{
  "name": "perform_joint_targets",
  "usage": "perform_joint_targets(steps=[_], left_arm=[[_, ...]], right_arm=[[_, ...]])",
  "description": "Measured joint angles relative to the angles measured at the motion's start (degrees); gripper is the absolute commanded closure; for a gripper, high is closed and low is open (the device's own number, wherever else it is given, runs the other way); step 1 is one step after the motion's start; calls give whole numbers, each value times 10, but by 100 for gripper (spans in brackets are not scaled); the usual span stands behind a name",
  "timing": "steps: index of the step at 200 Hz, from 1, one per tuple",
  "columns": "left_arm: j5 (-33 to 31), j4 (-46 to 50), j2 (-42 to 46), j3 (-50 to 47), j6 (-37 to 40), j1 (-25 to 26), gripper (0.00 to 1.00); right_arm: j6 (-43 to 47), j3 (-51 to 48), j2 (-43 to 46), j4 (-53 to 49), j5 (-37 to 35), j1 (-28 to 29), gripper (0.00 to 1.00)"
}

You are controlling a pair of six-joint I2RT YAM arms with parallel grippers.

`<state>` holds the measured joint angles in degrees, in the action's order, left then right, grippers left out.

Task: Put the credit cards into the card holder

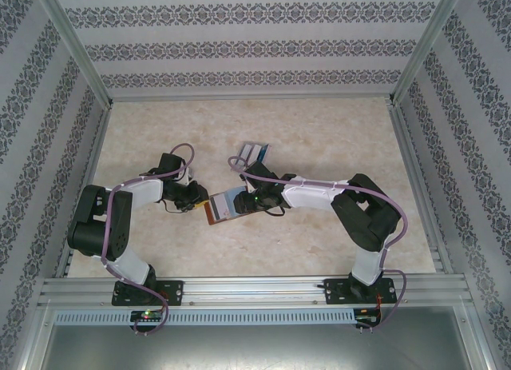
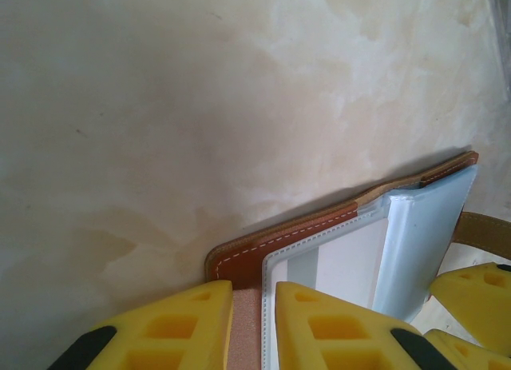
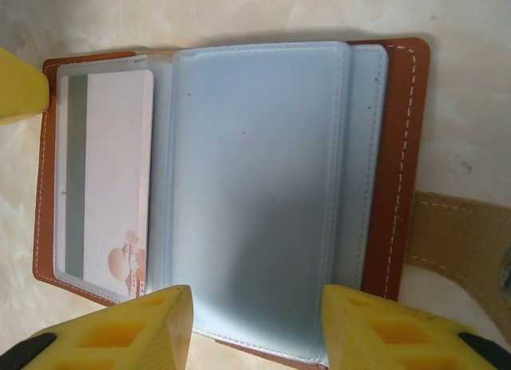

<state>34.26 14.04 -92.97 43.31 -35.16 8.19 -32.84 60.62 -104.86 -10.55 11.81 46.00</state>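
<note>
The card holder (image 1: 221, 207) lies open on the table, brown outside and grey-blue inside. My left gripper (image 2: 254, 314) is part open at the edge of its brown cover (image 2: 239, 262), at the holder's left side (image 1: 200, 204). A pale credit card (image 3: 104, 178) with a grey stripe sits in the left pocket under clear plastic. My right gripper (image 3: 255, 326) is open, its yellow fingers straddling the near edge of a grey-blue sleeve page (image 3: 255, 186); it sits at the holder's right side (image 1: 246, 200). Two more credit cards (image 1: 254, 153) lie on the table behind the right arm.
The holder's tan clasp tab (image 3: 459, 242) sticks out to the right. The marble-patterned table (image 1: 319, 130) is fenced by metal rails and patterned walls. One of my right gripper's yellow fingers (image 2: 471, 290) shows at the left wrist view's lower right.
</note>
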Motion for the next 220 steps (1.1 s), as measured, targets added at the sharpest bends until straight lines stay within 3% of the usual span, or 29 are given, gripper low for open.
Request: perform_joint_targets(steps=[91, 185, 220], left_arm=[[0, 0, 0, 0, -2, 0, 78], [0, -1, -1, 0, -4, 0, 78], [2, -5, -3, 0, -4, 1, 78]], right_arm=[[-19, 9, -19, 18, 27, 0, 54], [-32, 16, -29, 30, 46, 0, 70], [-30, 16, -29, 25, 48, 0, 71]])
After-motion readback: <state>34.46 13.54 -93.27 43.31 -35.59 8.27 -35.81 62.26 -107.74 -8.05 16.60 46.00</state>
